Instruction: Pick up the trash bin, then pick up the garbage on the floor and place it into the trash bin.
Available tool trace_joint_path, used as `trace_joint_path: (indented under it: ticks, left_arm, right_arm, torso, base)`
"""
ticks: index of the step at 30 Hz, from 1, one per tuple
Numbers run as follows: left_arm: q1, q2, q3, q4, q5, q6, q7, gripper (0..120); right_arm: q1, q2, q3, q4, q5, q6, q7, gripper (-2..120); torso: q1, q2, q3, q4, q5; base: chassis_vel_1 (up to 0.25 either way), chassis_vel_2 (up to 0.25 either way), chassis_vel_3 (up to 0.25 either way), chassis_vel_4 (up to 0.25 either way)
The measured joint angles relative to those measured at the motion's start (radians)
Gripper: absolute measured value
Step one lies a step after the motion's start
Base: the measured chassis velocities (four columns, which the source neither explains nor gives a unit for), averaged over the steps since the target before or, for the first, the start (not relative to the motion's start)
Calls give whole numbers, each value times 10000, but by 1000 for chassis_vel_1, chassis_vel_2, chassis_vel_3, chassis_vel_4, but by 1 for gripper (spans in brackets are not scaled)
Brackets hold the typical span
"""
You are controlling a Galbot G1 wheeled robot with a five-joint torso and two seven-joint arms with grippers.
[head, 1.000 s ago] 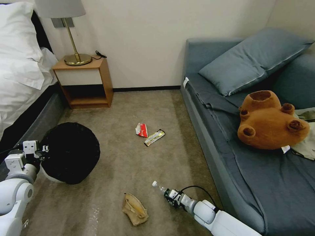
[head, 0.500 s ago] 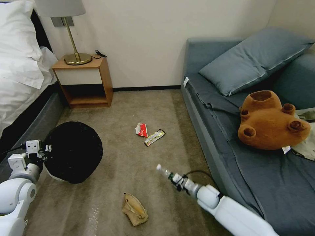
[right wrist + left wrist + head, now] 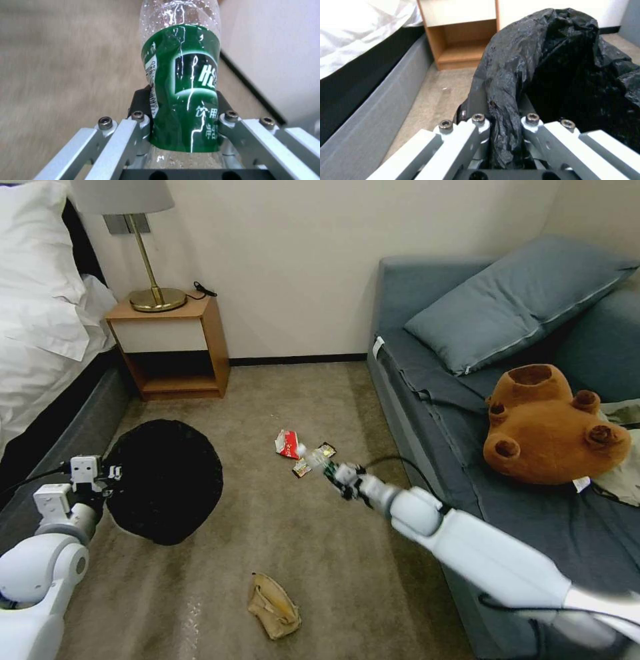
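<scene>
While the trash bin (image 3: pixel 167 481) hung above the carpet near the bed's grey base, its black liner bag (image 3: pixel 533 65) was pinched at the rim between the fingers of the left tool (image 3: pixel 505 125), which sat at the bin's left edge in the head view (image 3: pixel 107 477). The clear bottle with a green label (image 3: pixel 181 82) was clamped around its lower body by the right tool (image 3: pixel 181 120), held in the air over the floor with its cap end pointing away from the arm, above the spot where the red-white wrapper (image 3: pixel 288 444) and the yellowish-brown snack wrapper (image 3: pixel 313 459) lay on the carpet (image 3: pixel 267 527). The crumpled tan paper bag (image 3: pixel 273 596) lay closer to the robot, well apart from both wrappers. A wooden nightstand (image 3: pixel 175 348) with a brass lamp (image 3: pixel 155 293) stood against the wall, and a brown plush bear (image 3: pixel 550 427) lay on the blue-grey sofa (image 3: pixel 427 340).
</scene>
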Motion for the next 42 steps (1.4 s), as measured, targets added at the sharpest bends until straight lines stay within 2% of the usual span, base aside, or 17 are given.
trace_joint_path:
  ticks: [6,8,10,12,13,15,16,18,19,21,27,31,33,37,39,40,42]
  left_arm:
    - [-277,-3,321,-15,9,-6,-4,5]
    - [-478,-3,610,64,74,-184,83,5]
    - [-508,-10,669,88,100,-231,110,5]
    - [-620,-94,843,166,165,-347,221,5]
    - [-620,-94,843,166,165,-347,221,5]
    - [-757,-172,940,267,176,-429,238,5]
    - [-757,-172,940,267,176,-429,238,5]
    - [-956,-219,1016,421,182,-500,248,5]
    - [-956,-219,1016,421,182,-500,248,5]
    - [-1090,-258,1030,435,126,-533,241,5]
    - [-1096,-297,1014,456,94,-607,242,5]
    - [-995,-304,935,530,93,-679,285,5]
    - [-946,-283,814,580,92,-732,337,5]
    - [-939,-256,746,590,56,-744,366,5]
    - [-937,-229,692,593,5,-774,380,5]
    - [-937,-229,692,593,5,-774,380,5]
    - [-931,-217,658,615,-15,-792,398,5]
  right_arm:
    - [1535,353,-877,-267,864,354,6,23]
    - [2490,994,-1448,-485,1417,655,-144,23]
    - [2708,1252,-1594,-532,1612,720,-152,23]
    - [3220,2230,-2135,-743,2024,1049,-174,23]
    - [3220,2230,-2135,-743,2024,1049,-174,23]
    - [3475,2979,-2615,-1035,2141,1336,-179,23]
    - [3475,2979,-2615,-1035,2141,1336,-179,23]
    - [3590,3718,-2949,-1494,2196,1613,-156,23]
    - [3590,3718,-2949,-1494,2196,1613,-156,23]
    - [3608,4391,-3316,-2056,2191,1759,14,23]
    - [3520,5128,-3639,-2724,2070,1855,262,23]
    - [3406,5546,-3725,-3115,1977,1834,795,23]
    - [3309,5653,-3732,-3269,1920,1796,969,32]
    - [3246,5648,-3732,-3291,1897,1771,1023,40]
    - [3204,5601,-3732,-3293,1874,1753,1067,54]
    - [3204,5601,-3732,-3293,1874,1753,1067,54]
    - [3198,5564,-3724,-3270,1874,1737,1105,64]
  torso:
    - [1,0,-1,1,-2]
    - [0,0,-1,-3,-1]
    - [1,1,-1,-2,-3]
    - [0,1,-1,5,-3]
    - [0,1,-1,5,-3]
    - [0,1,-1,6,-4]
    - [0,1,-1,6,-4]
    - [1,1,-1,0,-3]
    - [1,1,-1,0,-3]
    - [0,2,-2,1,-3]
    - [1,1,-2,0,-3]
    - [0,2,-1,2,-3]
    - [0,1,-2,1,-3]
    - [0,2,-2,0,-2]
    - [1,2,-2,0,-1]
    - [1,2,-2,0,-1]
    - [0,1,-2,0,-1]
  base:
    - [0,0,0,0]
    - [0,0,0,0]
    - [0,0,0,0]
    - [0,0,0,0]
    - [0,0,0,0]
    - [0,0,0,0]
    - [0,0,0,0]
    - [0,0,0,0]
    - [0,0,0,0]
    - [0,0,0,0]
    - [0,0,0,0]
    - [0,0,0,0]
    - [0,0,0,0]
    - [0,0,0,0]
    - [0,0,0,0]
    - [0,0,0,0]
    - [0,0,0,0]
